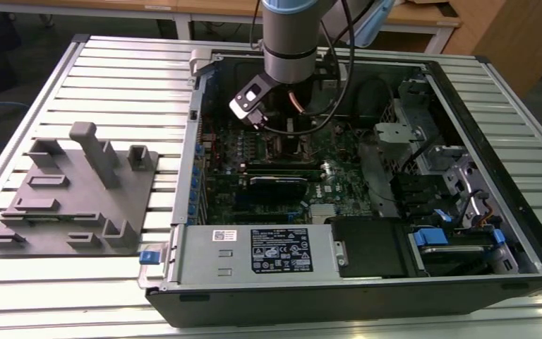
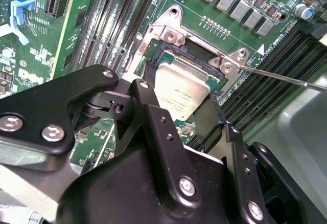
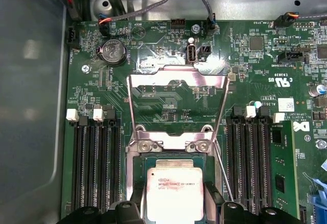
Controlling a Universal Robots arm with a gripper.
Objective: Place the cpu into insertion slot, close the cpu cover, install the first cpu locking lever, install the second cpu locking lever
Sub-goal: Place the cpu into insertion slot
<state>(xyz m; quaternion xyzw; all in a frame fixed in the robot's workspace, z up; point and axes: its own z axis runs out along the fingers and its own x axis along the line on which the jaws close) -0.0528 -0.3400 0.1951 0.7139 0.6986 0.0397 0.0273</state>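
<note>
The black claw is clamped on two opposite edges of the cpu, a flat square chip with a matte silvery-grey top, lying over the dark-framed insertion slot. In the first wrist view the thin, silvery, windowed cpu cover stands open beside the slot.

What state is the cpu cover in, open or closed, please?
Open: the cpu cover is swung up and back, leaving the cpu uncovered.
</note>
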